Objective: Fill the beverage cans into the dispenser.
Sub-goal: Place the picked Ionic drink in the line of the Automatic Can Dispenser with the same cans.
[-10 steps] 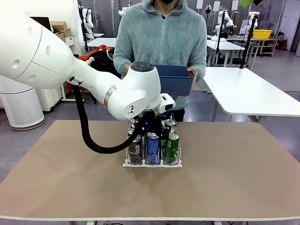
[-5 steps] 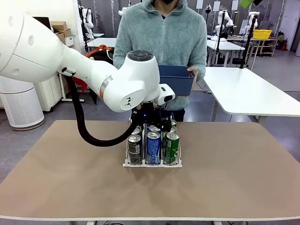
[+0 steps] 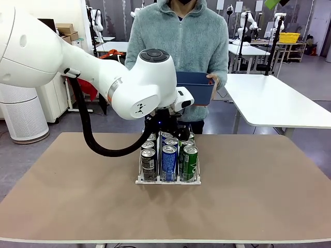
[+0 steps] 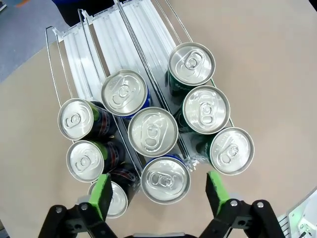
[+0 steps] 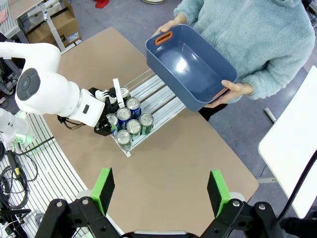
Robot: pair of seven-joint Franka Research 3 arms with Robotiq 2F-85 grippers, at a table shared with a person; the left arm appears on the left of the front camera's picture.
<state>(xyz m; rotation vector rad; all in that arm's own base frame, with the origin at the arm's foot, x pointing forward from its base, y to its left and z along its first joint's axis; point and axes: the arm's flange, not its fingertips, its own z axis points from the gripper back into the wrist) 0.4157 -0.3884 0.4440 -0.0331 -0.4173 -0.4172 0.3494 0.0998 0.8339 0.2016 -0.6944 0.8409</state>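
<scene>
**Stock entry: nine cans racked, both grippers released**

Left gripper [image 4: 157, 193], black two-finger unit with green pads: jaws spread wide, holding nothing. It hung directly above the near end of the white three-lane wire-divided dispenser [image 4: 99, 44], one pad to either side of the nearest blue can [image 4: 165, 180] without touching it.

Slim aluminium beverage cans with silver tops, nine counted in the left wrist view, all upright and crowded toward the gripper's end of the lanes:
- Lane at the gripper's left pad: three black cans [image 4: 79, 119], the nearest partly hidden behind that pad.
- Middle lane, straight ahead of the gripper: three blue-and-white cans [image 4: 124, 92].
- Lane at the gripper's right pad: three green cans [image 4: 191, 63].
The lane ends farthest from the gripper lay bare.

In the front view the front row read black [image 3: 148, 164], blue [image 3: 169, 163], green [image 3: 190, 163] behind the low white lip, on the tan tabletop [image 3: 258, 186].

Right gripper [image 5: 161, 191]: jaws wide apart, gripping nothing, high above the table and well clear of the dispenser [image 5: 148, 94].

Beyond the dispenser, a person's hands [image 5: 237, 89] held a dark blue rectangular plastic bin [image 5: 190, 67], tilted.
</scene>
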